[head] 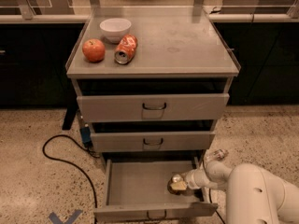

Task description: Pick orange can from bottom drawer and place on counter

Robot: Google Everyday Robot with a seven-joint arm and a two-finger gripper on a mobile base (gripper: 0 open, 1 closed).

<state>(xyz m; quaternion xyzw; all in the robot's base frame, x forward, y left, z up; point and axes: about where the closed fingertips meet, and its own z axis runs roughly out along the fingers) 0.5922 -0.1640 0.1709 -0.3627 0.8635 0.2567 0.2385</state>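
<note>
The bottom drawer (135, 185) is pulled wide open at floor level. In its right half stands the orange can (175, 178), dark with a silver top. My gripper (179, 185) reaches into the drawer from the right, right at the can and partly covering its body; the white arm (259, 195) fills the lower right. The grey counter (187, 41) tops the cabinet above.
On the counter's left side are a red apple (94, 50), a white bowl (115, 28) and a dented orange-red can (126, 49) lying on its side. The two upper drawers (154, 107) are slightly open. A black cable (60, 153) loops on the floor at the left.
</note>
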